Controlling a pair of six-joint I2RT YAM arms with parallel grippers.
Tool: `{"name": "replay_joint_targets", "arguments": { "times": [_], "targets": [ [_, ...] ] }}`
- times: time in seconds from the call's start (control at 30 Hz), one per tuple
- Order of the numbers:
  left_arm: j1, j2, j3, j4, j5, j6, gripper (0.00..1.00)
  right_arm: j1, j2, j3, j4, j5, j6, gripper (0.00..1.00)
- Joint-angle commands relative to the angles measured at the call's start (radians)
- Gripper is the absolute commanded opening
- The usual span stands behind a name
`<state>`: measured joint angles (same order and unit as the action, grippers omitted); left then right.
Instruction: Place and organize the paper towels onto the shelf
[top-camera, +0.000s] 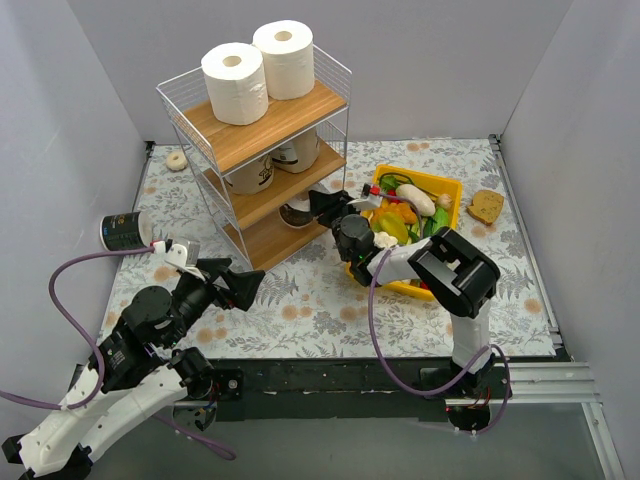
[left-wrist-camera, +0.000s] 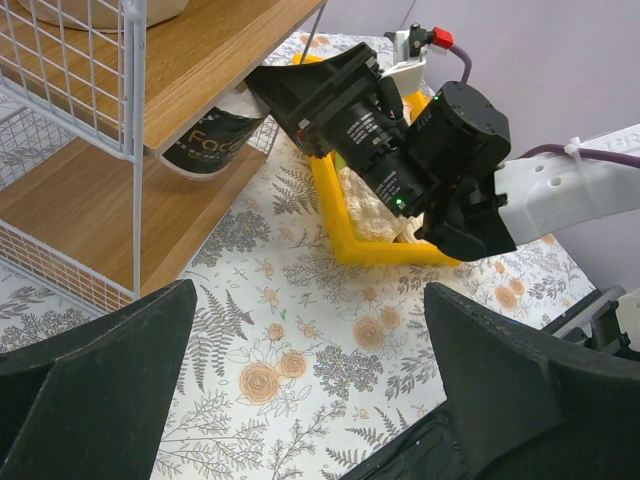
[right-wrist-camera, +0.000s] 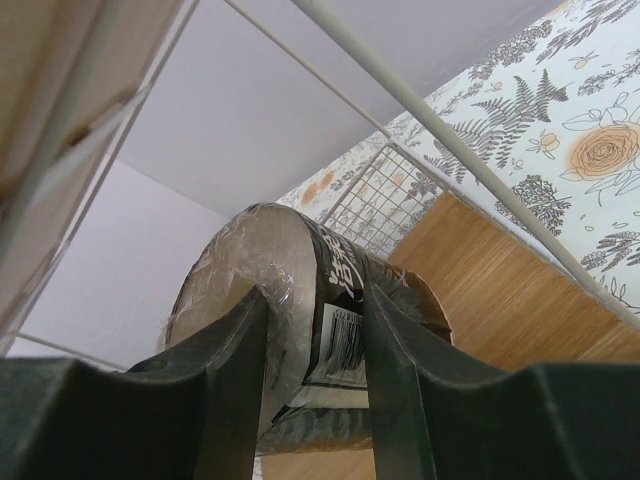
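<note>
The shelf (top-camera: 262, 125) stands at the back left. Two white rolls (top-camera: 235, 83) stand on its top board and two tan rolls (top-camera: 252, 174) on the middle board. My right gripper (top-camera: 318, 206) reaches into the bottom tier and is shut on a black-wrapped roll (top-camera: 296, 213). In the right wrist view its fingers (right-wrist-camera: 430, 390) pinch the roll (right-wrist-camera: 250, 250) over the bottom board (right-wrist-camera: 500, 290), and the roll is tilted. A second black roll (top-camera: 125, 232) lies on the table at far left. My left gripper (top-camera: 238, 286) is open and empty in front of the shelf.
A yellow bin (top-camera: 447, 188) of toy vegetables sits right of the shelf, close behind the right arm. A beige ring (top-camera: 177, 159) lies behind the shelf's left side. A bread slice (top-camera: 486, 206) lies at the far right. Grey walls enclose the table.
</note>
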<state>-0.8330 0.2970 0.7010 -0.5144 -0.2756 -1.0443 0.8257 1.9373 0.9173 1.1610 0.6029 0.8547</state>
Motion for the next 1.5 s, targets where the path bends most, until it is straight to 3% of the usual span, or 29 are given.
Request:
{"name": "replay_joint_targets", "arguments": {
  "times": [0.0,0.33,0.73,0.8,0.83,1.1,1.17,1.2,1.23,1.47],
  "targets": [
    [0.005,-0.004,-0.001,0.014,0.007,0.009,0.98,0.007,0.043,0.081,0.163,0.074,-0.022,0.09],
    [0.005,-0.01,-0.005,0.011,0.01,0.007,0.98,0.01,0.118,0.153,0.14,0.094,-0.097,0.09],
    [0.005,0.004,-0.006,0.008,0.003,0.003,0.98,0.009,0.154,0.172,0.079,0.107,-0.003,0.14],
    [0.005,0.008,-0.003,0.007,0.001,0.003,0.98,0.01,0.152,0.183,0.033,0.098,0.012,0.23],
    [0.005,0.01,-0.003,0.008,0.001,0.003,0.98,0.009,0.152,0.189,0.028,0.081,0.015,0.32],
    [0.005,0.011,-0.006,0.008,-0.005,0.001,0.98,0.009,0.068,0.146,0.028,0.032,-0.005,0.47],
    [0.006,0.022,-0.005,0.008,-0.007,0.001,0.98,0.009,0.032,0.14,0.013,0.02,-0.04,0.65],
    [0.005,0.028,-0.003,0.007,-0.005,0.003,0.98,0.009,-0.009,0.141,-0.016,0.015,-0.042,0.79],
    [0.005,0.033,-0.003,0.007,-0.004,0.004,0.98,0.01,-0.03,0.141,-0.094,0.003,-0.028,0.98],
    [0.005,0.041,0.005,-0.001,-0.034,-0.008,0.98,0.016,-0.266,0.011,-0.361,-0.121,0.072,0.99]
  ]
}}
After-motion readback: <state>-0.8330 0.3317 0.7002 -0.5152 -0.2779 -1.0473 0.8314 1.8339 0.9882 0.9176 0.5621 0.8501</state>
